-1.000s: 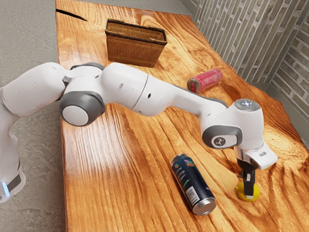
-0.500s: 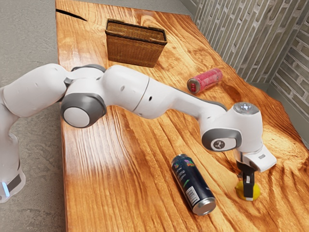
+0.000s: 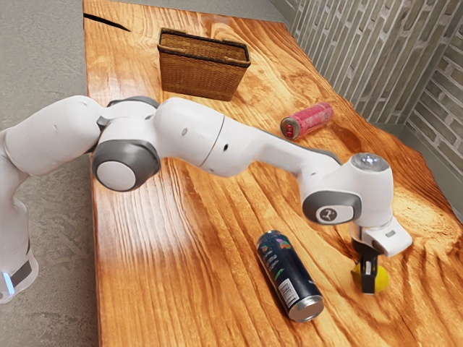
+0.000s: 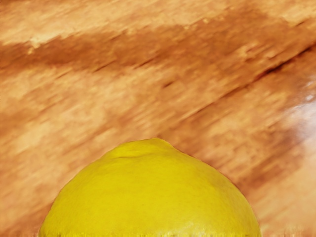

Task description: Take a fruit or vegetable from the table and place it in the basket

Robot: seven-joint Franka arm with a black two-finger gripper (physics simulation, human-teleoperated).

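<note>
So the fingers [image 3: 368,278] are clamped around the lemon [image 3: 381,278], one pretty much in front of it in the exterior view, pointing down at the surface [image 3: 181,253]. Can't really tell if its underside is touching the wood. In the wrist view the lemon's a big yellow dome with a little nub on top. The black can [image 3: 286,271] is lying on its side near it, and the red can [image 3: 311,119] is on its side too, closer to the basket [image 3: 199,79]. That's standing upright, well apart from the lemon.
</note>
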